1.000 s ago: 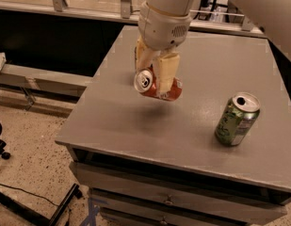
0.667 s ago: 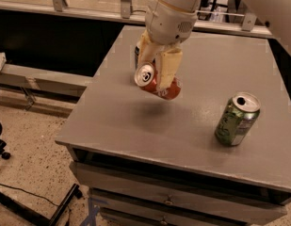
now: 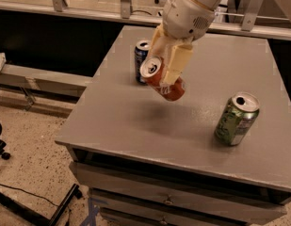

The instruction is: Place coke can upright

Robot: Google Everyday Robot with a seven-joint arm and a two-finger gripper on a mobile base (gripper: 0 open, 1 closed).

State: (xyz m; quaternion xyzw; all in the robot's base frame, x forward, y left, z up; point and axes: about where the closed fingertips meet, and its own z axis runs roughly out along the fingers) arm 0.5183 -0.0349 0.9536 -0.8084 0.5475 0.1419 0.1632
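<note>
Gripper (image 3: 163, 72): hangs above the back-left part of the grey table (image 3: 112, 121), under a white wrist housing (image 3: 187, 13). Cream fingers (image 3: 179, 62) clenched on the coke can (image 3: 172, 89), one on each side of its body.

Coke can: held in the air, clear of the tabletop, with a soft shadow (image 3: 154, 114) on the surface below it. Tilted well off upright. Silver top faces up and to the left, toward the camera; red base points down and to the right. The can sits between the fingers, its lower end sticking out past the fingertips.

Blue can (image 3: 141, 60): upright on the table just behind and left of the held can. Its right side is covered by the can and the far finger.

Green can (image 3: 237, 119): on the table, well apart to the right, nearer the front edge, top opened.

Hidden or cut off: the far finger is mostly behind the can. The arm runs out of the top edge. The drawer fronts (image 3: 168, 192) under the table are cut by the bottom edge.
</note>
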